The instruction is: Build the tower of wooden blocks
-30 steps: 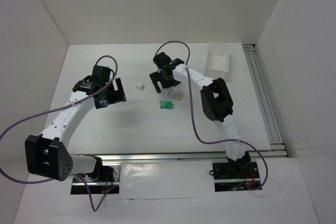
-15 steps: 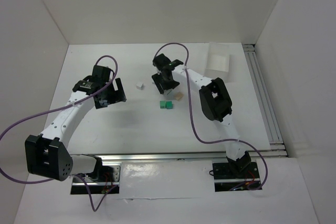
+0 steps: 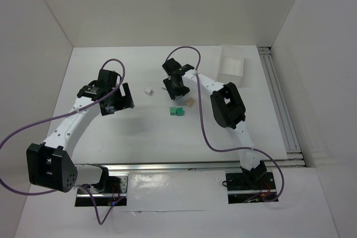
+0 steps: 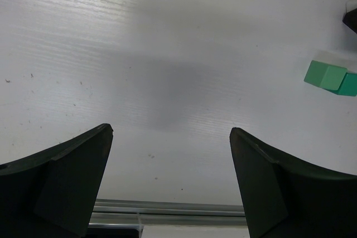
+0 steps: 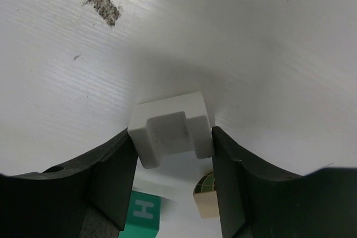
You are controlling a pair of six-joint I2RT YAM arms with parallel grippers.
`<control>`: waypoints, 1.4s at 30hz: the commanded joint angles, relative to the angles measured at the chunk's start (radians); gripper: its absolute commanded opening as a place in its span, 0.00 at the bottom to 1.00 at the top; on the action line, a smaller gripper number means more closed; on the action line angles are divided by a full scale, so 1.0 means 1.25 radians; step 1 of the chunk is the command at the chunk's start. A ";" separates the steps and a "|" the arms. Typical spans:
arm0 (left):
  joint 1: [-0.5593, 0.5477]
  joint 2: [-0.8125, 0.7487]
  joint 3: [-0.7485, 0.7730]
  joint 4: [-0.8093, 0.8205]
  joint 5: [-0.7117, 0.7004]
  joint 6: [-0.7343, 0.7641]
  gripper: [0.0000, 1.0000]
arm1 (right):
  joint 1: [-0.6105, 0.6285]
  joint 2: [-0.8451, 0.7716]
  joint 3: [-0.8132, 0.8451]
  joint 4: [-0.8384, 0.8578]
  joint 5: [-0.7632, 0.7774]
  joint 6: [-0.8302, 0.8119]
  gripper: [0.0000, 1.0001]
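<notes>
The white counter (image 3: 139, 132) carries a clear tray (image 3: 232, 71) at its 1 o'clock corner, well apart from everything else. The left gripper (image 4: 170, 132) hangs over bare counter at 9 o'clock, its jaws spread wide with nothing between them. The right gripper (image 5: 173, 133) sits near the middle, its jaws pressed against both sides of a pale notched block (image 5: 170, 129) with a raised step on its face. No tower stands yet. Two green cubes (image 3: 177, 111) lie flat on the counter, touching side by side just toward 6 o'clock of the right gripper. One shows a white letter H in the right wrist view. A tan piece (image 3: 190, 102), rounded on one side and marked with green arcs, lies at 1 o'clock of the cubes, close to them but apart. A small white cube (image 3: 148, 90) rests alone at 10 o'clock of the green pair, between the two grippers. Against a second ago, the right gripper has come down a little and closed its jaws on the pale block, and its elbow has shifted a touch toward 9 o'clock. The left arm, the green cubes, the tan piece and the white cube lie where they did.
</notes>
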 commanded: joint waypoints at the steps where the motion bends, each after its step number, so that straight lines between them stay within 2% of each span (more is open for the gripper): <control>1: -0.003 0.001 0.014 0.010 -0.001 0.011 1.00 | -0.002 -0.065 -0.007 0.049 0.042 0.070 0.49; 3: -0.003 0.001 0.014 0.010 -0.001 0.011 1.00 | -0.002 -0.106 -0.024 0.060 0.062 0.118 0.49; 7: -0.003 0.001 0.014 0.010 -0.001 0.011 1.00 | -0.002 -0.198 -0.147 0.128 0.079 0.259 0.49; 14: -0.003 0.001 0.014 0.010 0.006 0.004 1.00 | 0.065 -0.317 -0.311 0.197 0.168 0.422 0.49; 17: -0.003 0.001 0.014 0.010 0.006 0.004 1.00 | 0.088 -0.341 -0.359 0.206 0.169 0.437 0.49; 27: -0.003 -0.007 0.007 0.010 0.014 -0.004 1.00 | 0.131 -0.314 -0.349 0.169 0.167 0.475 0.51; 42: -0.003 -0.007 0.007 0.010 0.005 0.004 1.00 | 0.139 -0.313 -0.376 0.143 0.191 0.506 0.51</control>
